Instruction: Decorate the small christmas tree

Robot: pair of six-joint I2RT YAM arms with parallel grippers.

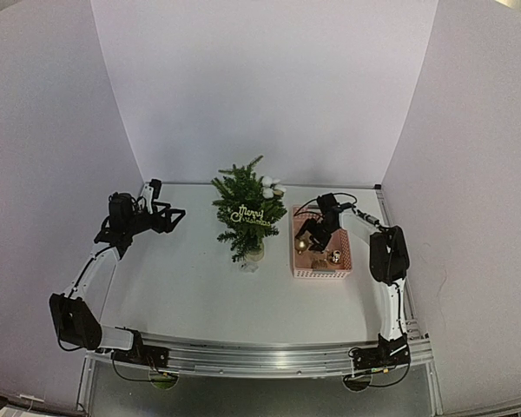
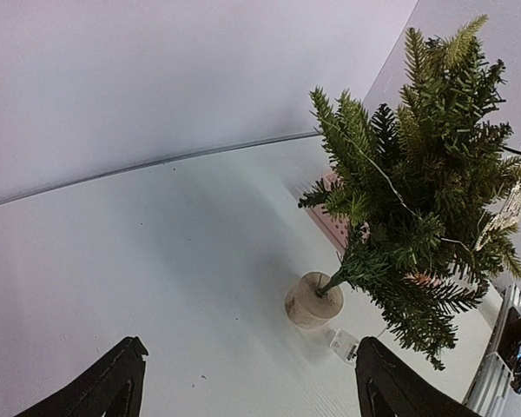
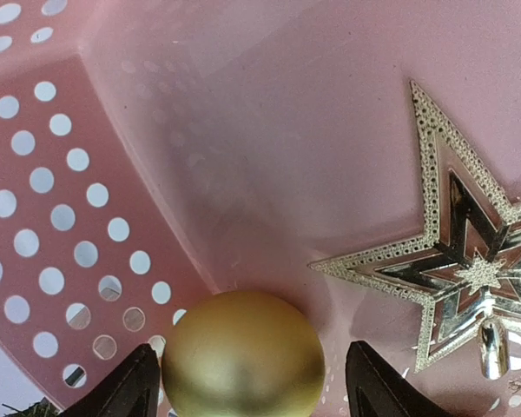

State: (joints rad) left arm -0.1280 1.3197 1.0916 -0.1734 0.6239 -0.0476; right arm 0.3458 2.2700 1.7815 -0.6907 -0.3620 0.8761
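Small christmas tree (image 1: 239, 187) upright on pale base (image 2: 313, 300), on counter (image 1: 182, 278), ahead and right of left hand (image 1: 169, 217), well apart from it. "Merry Christmas" sign (image 1: 250, 215) hangs on branches. Small white box (image 2: 343, 343) just beside base. Left hand spread wide, holding nothing, above bare counter. Pink basket (image 1: 321, 261) beside tree, under right hand (image 3: 252, 347). Right hand lowered into basket, fingers (image 3: 139, 382) wide, straddling gold ball (image 3: 243, 365), not clamped. Silver star (image 3: 469, 261) lies just right of ball on basket floor.
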